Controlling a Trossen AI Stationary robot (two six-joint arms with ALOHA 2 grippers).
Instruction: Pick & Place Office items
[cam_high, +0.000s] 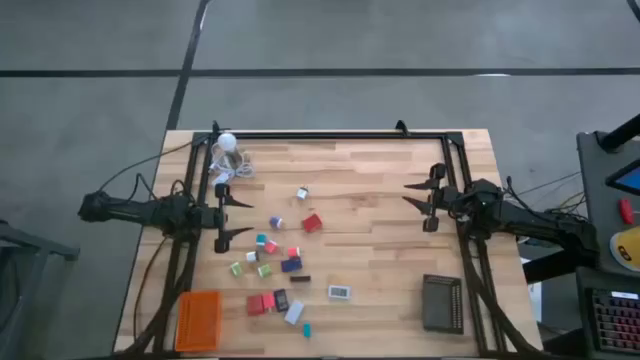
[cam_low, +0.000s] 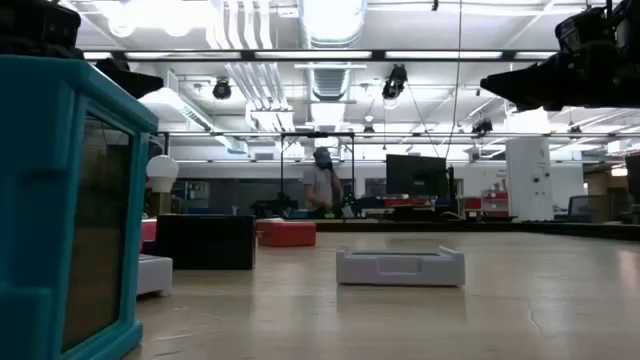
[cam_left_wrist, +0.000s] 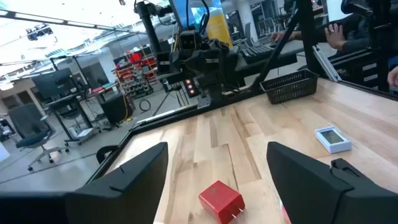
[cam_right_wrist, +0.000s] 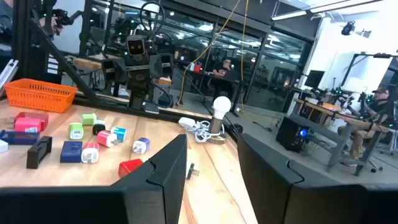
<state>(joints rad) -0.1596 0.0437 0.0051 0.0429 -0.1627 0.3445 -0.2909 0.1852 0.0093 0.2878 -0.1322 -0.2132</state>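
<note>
While both arms hang above the wooden table (cam_high: 380, 190) with nothing in their claws, the office items (cam_high: 281, 262) lie scattered across the left-centre of the overhead picture, a loose cluster of tiny pieces in red, pink, green, teal, navy, white and black. The left gripper (cam_high: 236, 216) sits at the left of that frame, its two fingers spread wide and empty, pointing toward the middle of the table just left of the cluster. In its own wrist picture the dark fingers (cam_left_wrist: 134, 177) frame a red block (cam_left_wrist: 221, 200) low in the centre, not touching it, with a white rectangular piece (cam_left_wrist: 331, 138) off at the right edge. The right gripper (cam_high: 425, 196) is over at the right-centre of the overhead frame, well apart from the pieces, its fingers parted to a moderate gap and holding nothing. An orange tray (cam_high: 197, 320) rests at the lower left and a black tray (cam_high: 442, 302) at the lower right, both apart from the scatter. A white bulb-like thing with its coiled cord (cam_high: 229, 155) lies at the upper left of the table. In the table-level picture a teal piece (cam_low: 65, 205) looms huge at the left edge, a white flat piece (cam_low: 400, 267) sits centre, and a person (cam_low: 322, 183) stands far back in the room.
</note>
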